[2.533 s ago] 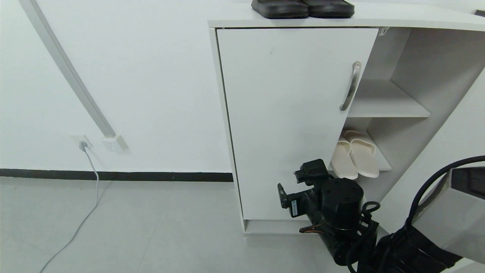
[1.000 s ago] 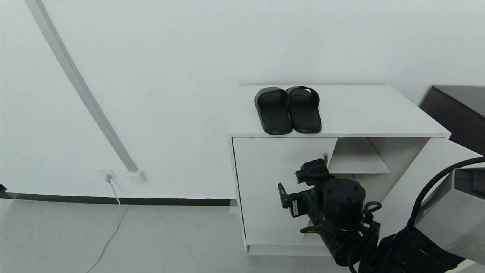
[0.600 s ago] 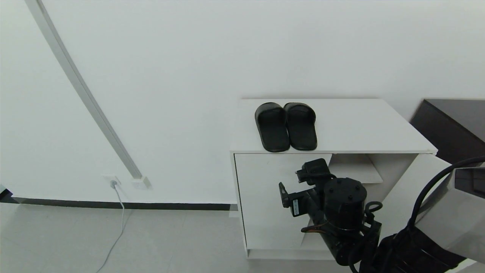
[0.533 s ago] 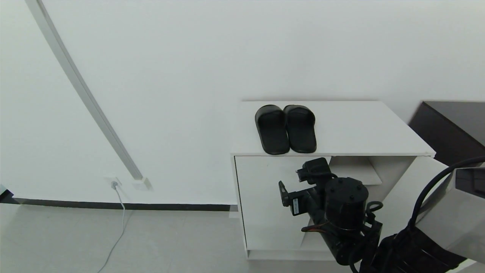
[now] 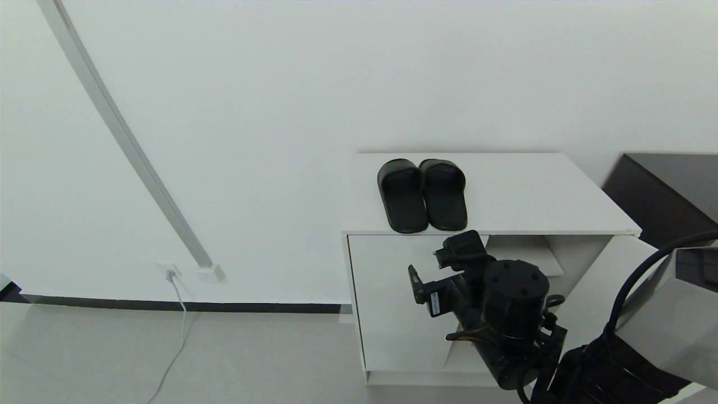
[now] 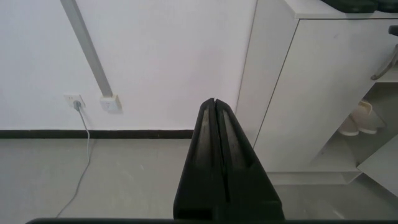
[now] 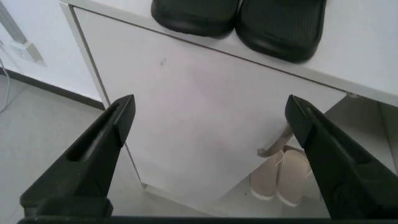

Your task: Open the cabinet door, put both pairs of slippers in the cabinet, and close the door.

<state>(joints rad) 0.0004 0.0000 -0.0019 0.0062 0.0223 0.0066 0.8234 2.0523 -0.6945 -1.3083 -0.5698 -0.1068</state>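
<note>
Right wrist view: right tool point(image 7: 211, 158) hangs released before the cabinet point(image 7: 186, 106), black slippers point(image 7: 239, 15) on top (loose pair); grabbing one might shove the other off.

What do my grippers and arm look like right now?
The left gripper has two long matte black fingers tapering to narrow tips. The right gripper has the same black wedge-shaped fingers. The right arm is black, with a round capped joint, a small white label, looped black cables and a pale grey shell farther back.
</note>
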